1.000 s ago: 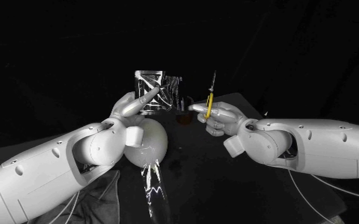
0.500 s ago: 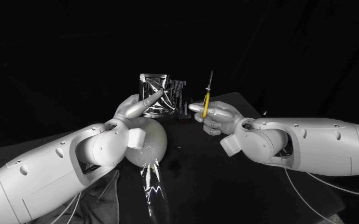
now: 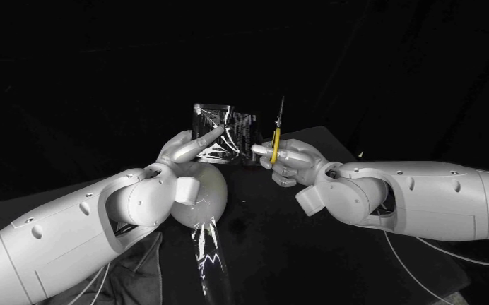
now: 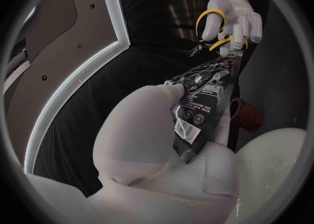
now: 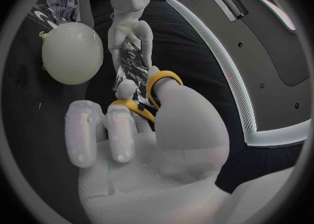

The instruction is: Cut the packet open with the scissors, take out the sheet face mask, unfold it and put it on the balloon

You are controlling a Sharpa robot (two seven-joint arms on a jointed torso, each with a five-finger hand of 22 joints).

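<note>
The left hand (image 3: 186,150) pinches the packet (image 3: 222,134) upright, leaving its top edge free for cutting, while the right hand (image 3: 290,162) grips the scissors (image 3: 276,134) just beside it, blades up, to the right of the balloon (image 3: 211,190).

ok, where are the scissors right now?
In the head view the scissors stand upright just right of centre, held in the right hand, blades up beside the packet that the left hand holds.
</note>
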